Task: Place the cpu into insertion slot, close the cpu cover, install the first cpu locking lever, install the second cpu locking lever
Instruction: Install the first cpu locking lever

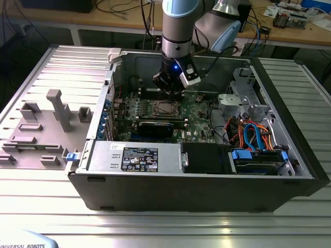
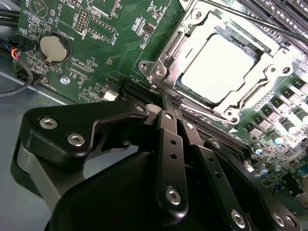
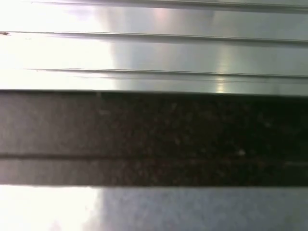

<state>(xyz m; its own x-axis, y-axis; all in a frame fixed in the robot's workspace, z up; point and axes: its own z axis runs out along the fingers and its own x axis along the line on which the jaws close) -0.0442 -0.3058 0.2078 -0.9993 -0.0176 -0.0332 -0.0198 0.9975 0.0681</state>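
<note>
**Remote:** My black linkage tool (image 2: 169, 103) has its fingers pinched narrow, holding nothing, the tips just at the 7 o'clock corner of the square silver-rimmed insertion slot (image 2: 219, 67). The flat silvery-grey cpu (image 2: 216, 65) already lies inside it, and the thin silver cpu cover (image 2: 168, 45) frame sits down around it.

**Floor:** What worries you?

**Remote:** The thin wire locking lever (image 2: 192, 103) along that edge. If my tips slip off it, I judge they'd scrape the green motherboard (image 2: 96, 43) or rock the cover and shift the chip.
</note>
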